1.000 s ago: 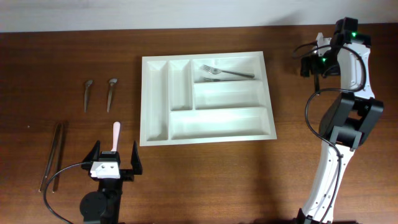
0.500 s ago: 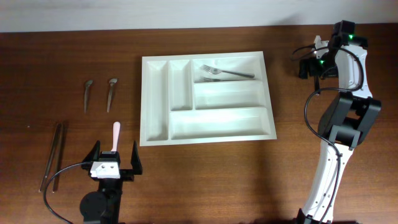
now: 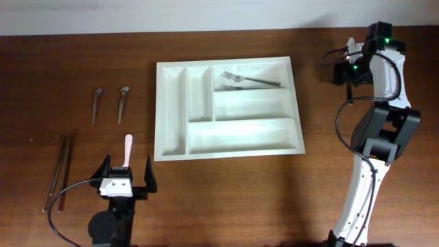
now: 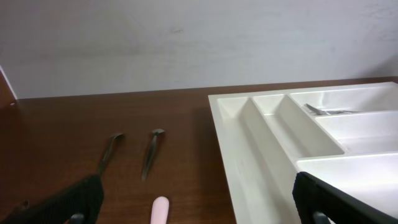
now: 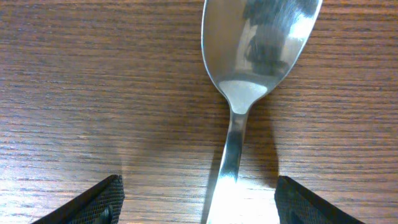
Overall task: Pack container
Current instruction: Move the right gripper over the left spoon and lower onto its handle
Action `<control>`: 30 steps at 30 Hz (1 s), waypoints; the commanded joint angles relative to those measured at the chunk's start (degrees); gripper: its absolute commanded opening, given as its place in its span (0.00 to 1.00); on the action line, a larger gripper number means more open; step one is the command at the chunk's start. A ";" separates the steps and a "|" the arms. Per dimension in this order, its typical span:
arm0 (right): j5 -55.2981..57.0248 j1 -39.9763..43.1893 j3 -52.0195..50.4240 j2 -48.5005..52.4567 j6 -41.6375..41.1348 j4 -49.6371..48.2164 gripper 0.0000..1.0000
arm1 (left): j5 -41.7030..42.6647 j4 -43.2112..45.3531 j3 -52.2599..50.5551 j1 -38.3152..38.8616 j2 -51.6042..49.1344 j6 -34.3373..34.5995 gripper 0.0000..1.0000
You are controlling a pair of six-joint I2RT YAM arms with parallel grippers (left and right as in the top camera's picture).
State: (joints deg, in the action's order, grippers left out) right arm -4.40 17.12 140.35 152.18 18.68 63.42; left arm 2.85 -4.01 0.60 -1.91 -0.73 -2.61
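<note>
Since the right gripper (image 5: 211, 202) sits low over the table (image 5: 74, 74), we read its jaws as apart. One finger (image 5: 99, 205) shows on each side of a spoon (image 5: 258, 50), with bare wood between each finger and the handle. The spoon lies flat, with its long axis running straight away from the wrist camera. Its bowl is at the far end, and its handle crosses the line the jaws close on. The grip looks squared up, so we judge the step as closing on the handle, not yet done.

In the overhead view we cannot see the spoon; it is hidden at the gripper (image 3: 341, 73). The tray (image 3: 159, 110) lies near that gripper but apart from it, toward the left arm's side. Its long axis runs across the table, same as its three long slots. Two forks (image 3: 250, 81) lie in the far long slot, whose end is closest to the right gripper. The other slots look bare. The right arm is the nearer one to that end.

The left gripper (image 3: 127, 180) sits by the near table edge, jaws wide apart and holding nothing. A pink handle (image 3: 127, 145) lies just ahead of it, and the tray is off to its right. Two more spoons (image 3: 123, 101) lie well beyond it.
</note>
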 commanded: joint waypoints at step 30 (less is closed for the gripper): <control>2.08 0.22 -0.33 2.60 0.61 -0.85 0.42 | 0.81 -0.37 -0.09 -0.11 0.39 -0.70 0.99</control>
State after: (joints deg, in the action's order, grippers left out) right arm -3.05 17.12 140.35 152.55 18.98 62.96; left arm 2.85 -4.01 0.60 -1.91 -0.73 -2.61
